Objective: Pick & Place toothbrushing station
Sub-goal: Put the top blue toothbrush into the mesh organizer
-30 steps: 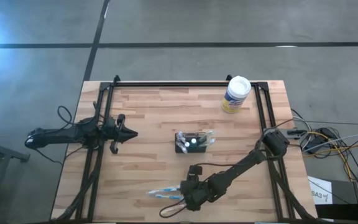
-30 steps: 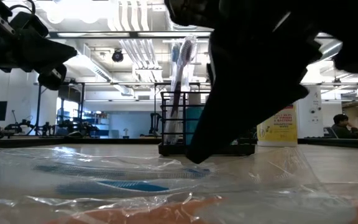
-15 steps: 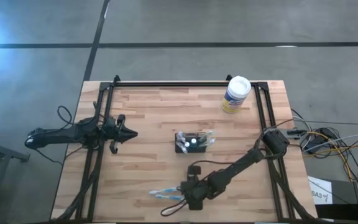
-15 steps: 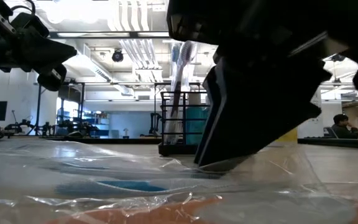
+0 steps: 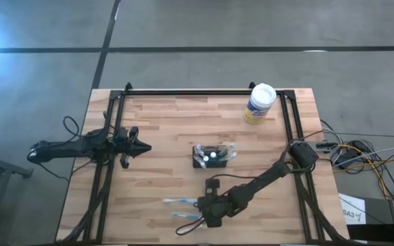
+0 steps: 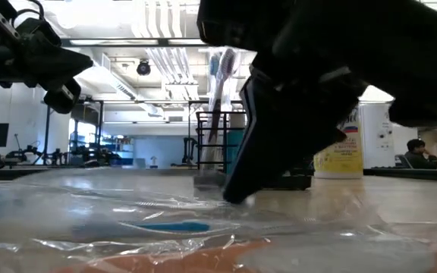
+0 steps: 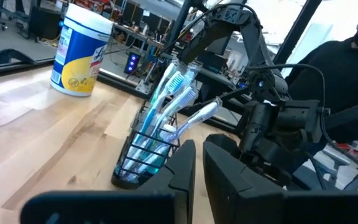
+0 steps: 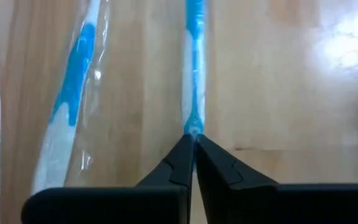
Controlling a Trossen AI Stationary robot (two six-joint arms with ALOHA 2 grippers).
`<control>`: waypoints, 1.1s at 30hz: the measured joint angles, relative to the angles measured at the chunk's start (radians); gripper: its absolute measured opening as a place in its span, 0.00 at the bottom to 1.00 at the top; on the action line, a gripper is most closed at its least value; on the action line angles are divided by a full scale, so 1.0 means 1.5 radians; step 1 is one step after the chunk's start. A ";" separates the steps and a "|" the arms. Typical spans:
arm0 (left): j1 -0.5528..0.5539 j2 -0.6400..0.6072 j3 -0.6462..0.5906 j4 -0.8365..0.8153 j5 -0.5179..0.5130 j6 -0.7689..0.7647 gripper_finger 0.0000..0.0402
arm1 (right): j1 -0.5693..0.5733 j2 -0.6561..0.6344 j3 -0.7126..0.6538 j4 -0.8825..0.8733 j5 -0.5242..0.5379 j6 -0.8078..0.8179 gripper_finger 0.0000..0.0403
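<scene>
Right gripper (image 5: 200,209) pinches a blue-and-clear plastic toothbrush (image 8: 194,74) at the near edge; black wire toothbrushing station (image 5: 213,156) mid-table already holds several; left gripper (image 5: 142,146) idles closed, empty; delivery remains.

Non-task items on and around the wooden table

A white-lidded canister (image 5: 260,103) with a yellow and blue label is seen upright near the table's far right corner; a butcher-block tabletop (image 5: 169,130) is noted within a black frame. Blue-and-clear toothbrushes (image 5: 180,201) in clear wrapping are laid flat near the front edge. Cables (image 5: 361,154) are bundled off the right side. A person in dark clothing (image 7: 347,81) is partly visible beyond the table.
</scene>
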 joint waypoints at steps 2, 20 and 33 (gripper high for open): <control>0.000 0.000 0.000 0.001 0.001 0.000 0.09 | 0.000 -0.015 0.000 -0.011 0.021 -0.009 0.02; -0.005 0.017 0.000 0.026 -0.065 0.097 0.11 | 0.040 -0.297 -0.186 0.179 0.224 -0.199 0.02; -0.045 0.130 0.017 0.232 -0.060 0.202 0.23 | -0.006 -0.450 -0.506 0.781 0.212 -0.474 0.02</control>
